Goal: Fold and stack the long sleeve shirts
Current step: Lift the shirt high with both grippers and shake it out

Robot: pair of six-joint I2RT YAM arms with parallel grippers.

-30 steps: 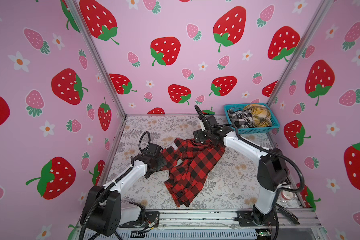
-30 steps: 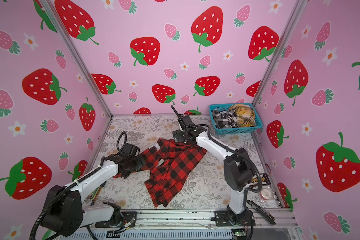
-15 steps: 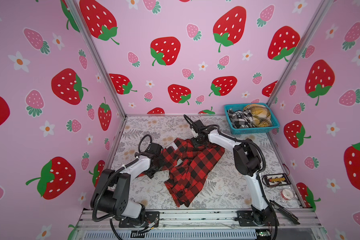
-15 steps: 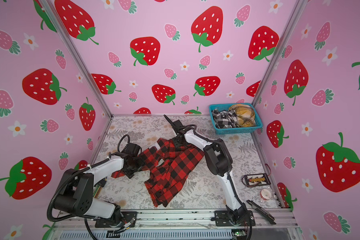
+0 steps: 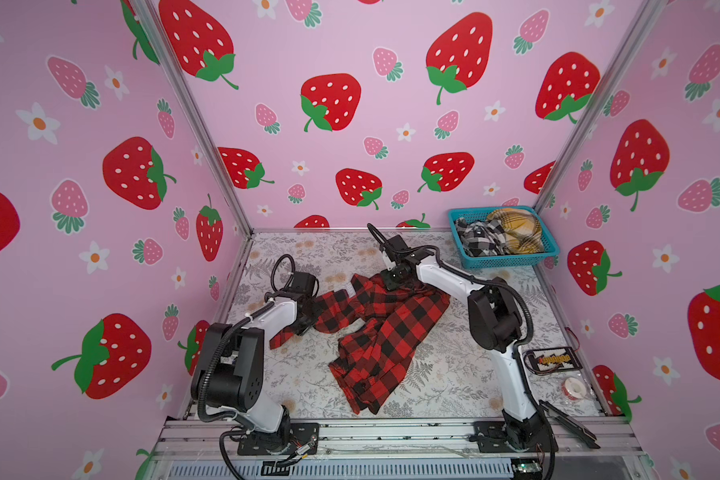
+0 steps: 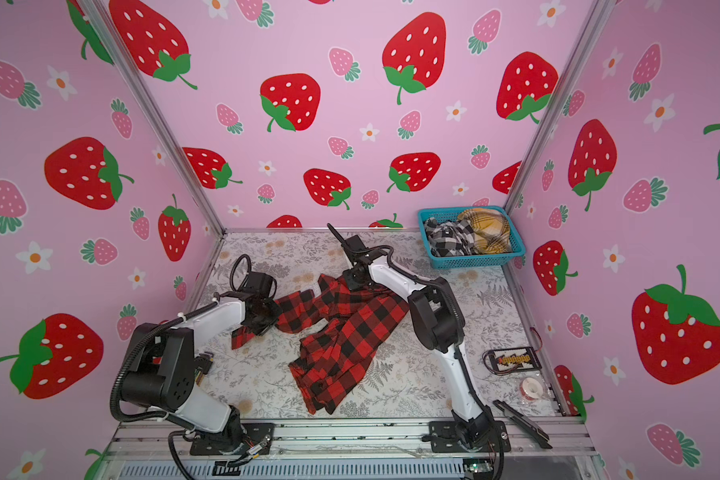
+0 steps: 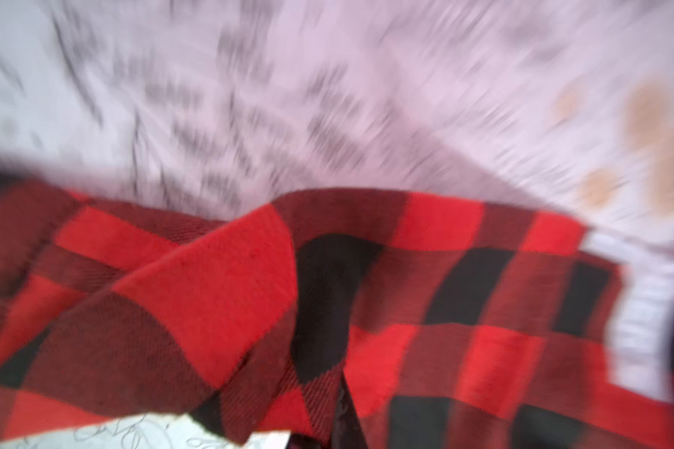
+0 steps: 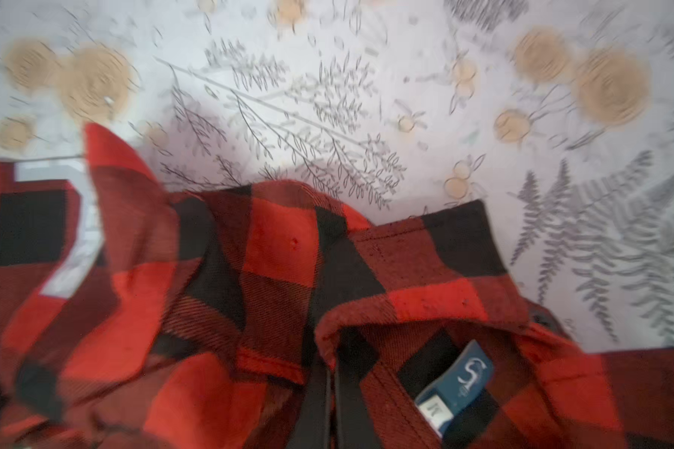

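The red-and-black check shirt (image 5: 385,332) was seen crumpled on the middle of the tabletop (image 5: 445,374). Its long axis was laid from the collar (image 8: 425,272) at the far side to the hem near the front edge, and one sleeve (image 5: 329,307) was thrown out leftward. Cloth beside the collar was pinched between the closed right fingers (image 8: 316,420). The sleeve was pinched by the left fingers (image 7: 345,420), likewise closed. Other plaid shirts (image 5: 499,237) were heaped in a blue basket (image 5: 512,261) at the far right corner.

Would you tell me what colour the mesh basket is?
Teal blue; the basket shows best in a top view.
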